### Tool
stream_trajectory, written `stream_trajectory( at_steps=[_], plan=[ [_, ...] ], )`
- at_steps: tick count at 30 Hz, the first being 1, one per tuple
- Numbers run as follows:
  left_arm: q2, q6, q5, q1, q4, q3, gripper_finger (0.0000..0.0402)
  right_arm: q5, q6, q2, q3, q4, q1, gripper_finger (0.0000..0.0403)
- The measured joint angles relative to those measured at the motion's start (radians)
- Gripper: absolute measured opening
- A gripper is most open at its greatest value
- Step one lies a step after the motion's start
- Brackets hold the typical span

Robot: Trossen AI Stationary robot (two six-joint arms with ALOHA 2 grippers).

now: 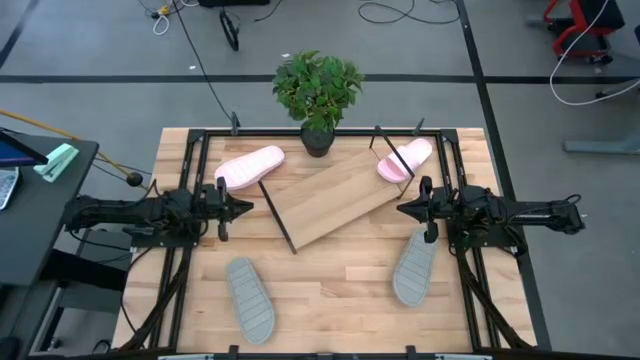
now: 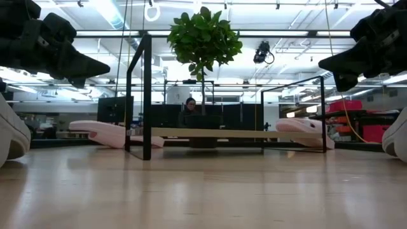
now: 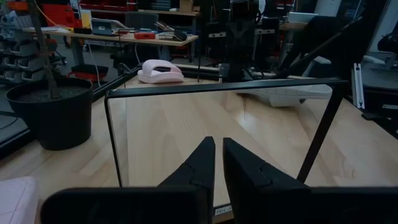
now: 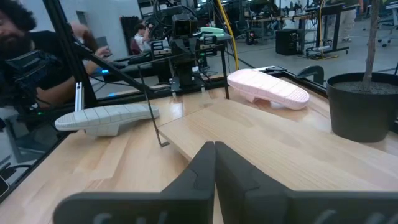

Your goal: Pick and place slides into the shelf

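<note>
The shelf (image 1: 330, 195), a light-wood board on a thin black wire frame, stands askew at the table's middle. One pale pink slide (image 1: 250, 167) lies sole-up off the shelf's far left end. The other pink slide (image 1: 405, 160) lies at its far right corner, with a frame wire crossing it. Two grey slides lie on the table nearer the front, one at the left (image 1: 250, 298) and one at the right (image 1: 414, 268). My left gripper (image 1: 245, 208) hovers shut at the shelf's left end. My right gripper (image 1: 405, 210) hovers shut at its right end. Both point level at the shelf and hold nothing.
A potted plant (image 1: 318, 90) stands at the far edge, behind the shelf. A black frame rail (image 1: 190, 180) runs around the tabletop. Bare wood lies between the two grey slides at the front (image 1: 330, 290). People sit beyond the table (image 4: 37, 68).
</note>
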Motion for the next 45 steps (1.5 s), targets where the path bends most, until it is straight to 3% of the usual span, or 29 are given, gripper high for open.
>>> stream_trajectory(
  at_steps=[12, 45],
  plan=[
    [0.0, 0.0, 0.0, 0.0, 0.0, 0.0, 0.0023, 0.0, 0.0, 0.0, 0.0, 0.0, 0.0, 0.0014],
    [0.0, 0.0, 0.0, 0.0, 0.0, 0.0, 0.0037, 0.0, 0.0, 0.0, 0.0, 0.0, 0.0, 0.0014]
  ],
)
